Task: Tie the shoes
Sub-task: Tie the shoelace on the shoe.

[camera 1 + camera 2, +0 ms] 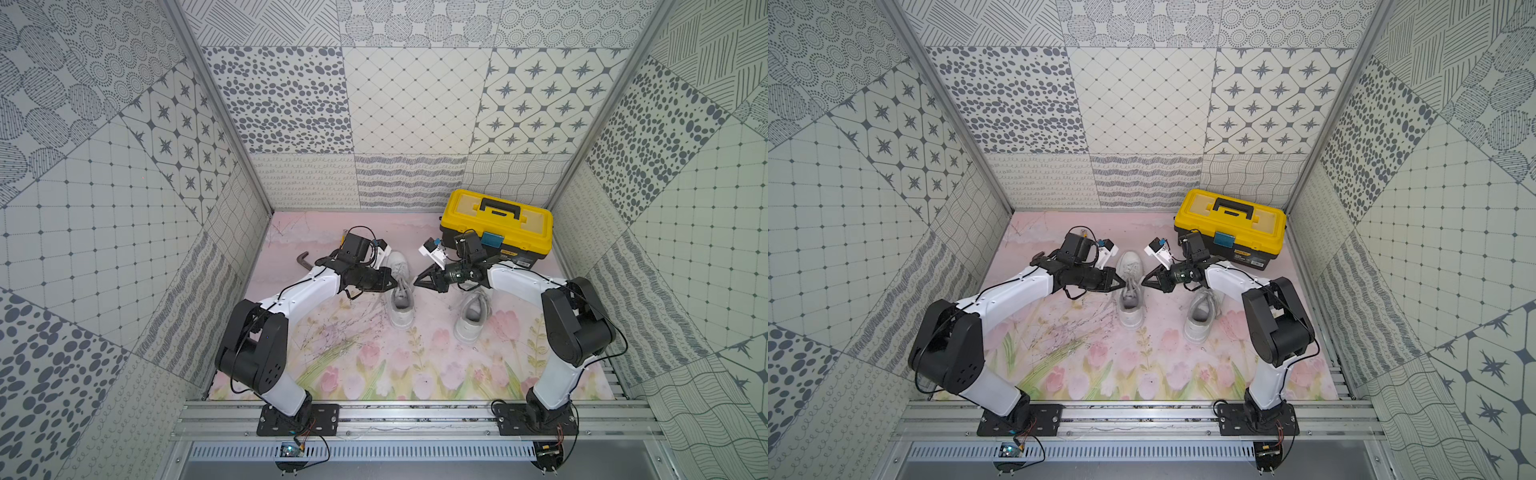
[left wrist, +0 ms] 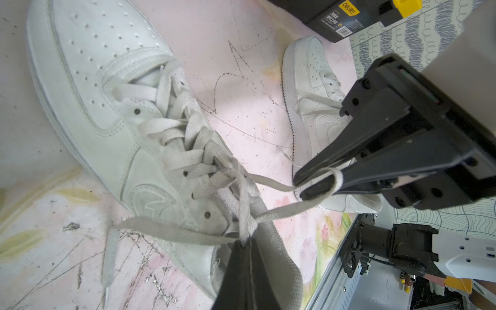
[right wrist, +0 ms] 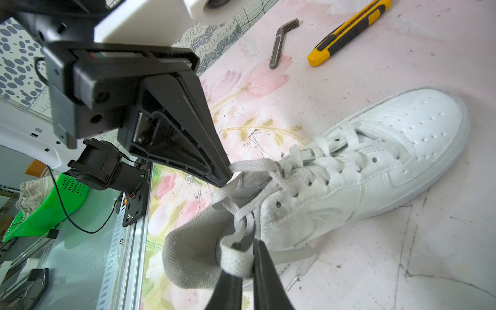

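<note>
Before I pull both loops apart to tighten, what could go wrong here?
1. The right gripper has its loop only around one finger, not yet pinched; a hard pull may slip it free.
2. A free lace end lies loose beside the shoe; overpulling the lace in the left gripper could draw it through the knot.
3. Nothing pins the shoe down; uneven pulls may drag or tip it.
</note>
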Action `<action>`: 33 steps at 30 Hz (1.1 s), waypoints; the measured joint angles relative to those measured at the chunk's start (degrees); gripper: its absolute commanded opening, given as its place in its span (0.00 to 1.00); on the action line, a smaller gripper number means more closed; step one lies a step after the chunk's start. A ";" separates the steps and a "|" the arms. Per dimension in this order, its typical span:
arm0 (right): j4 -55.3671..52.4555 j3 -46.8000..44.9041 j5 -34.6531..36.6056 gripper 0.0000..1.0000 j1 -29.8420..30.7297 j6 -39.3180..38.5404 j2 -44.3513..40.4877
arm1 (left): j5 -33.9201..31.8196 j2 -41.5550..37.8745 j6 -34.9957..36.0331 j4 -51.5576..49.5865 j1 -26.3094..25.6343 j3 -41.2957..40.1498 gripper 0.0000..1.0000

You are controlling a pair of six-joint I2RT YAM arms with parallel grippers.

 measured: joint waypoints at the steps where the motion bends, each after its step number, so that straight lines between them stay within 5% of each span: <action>1: 0.15 0.00 -0.11 0.00 -0.02 0.31 0.00 | -0.02 -0.13 0.00 0.00 0.00 0.00 0.00; 16: -3.72 7.08 7.06 0.00 3.19 0.63 2.60 | 0.00 -0.92 0.37 0.00 0.02 0.00 0.00; 33: -6.23 8.20 4.94 0.00 5.68 -0.20 6.38 | 0.00 -0.92 0.31 0.04 0.02 0.22 0.00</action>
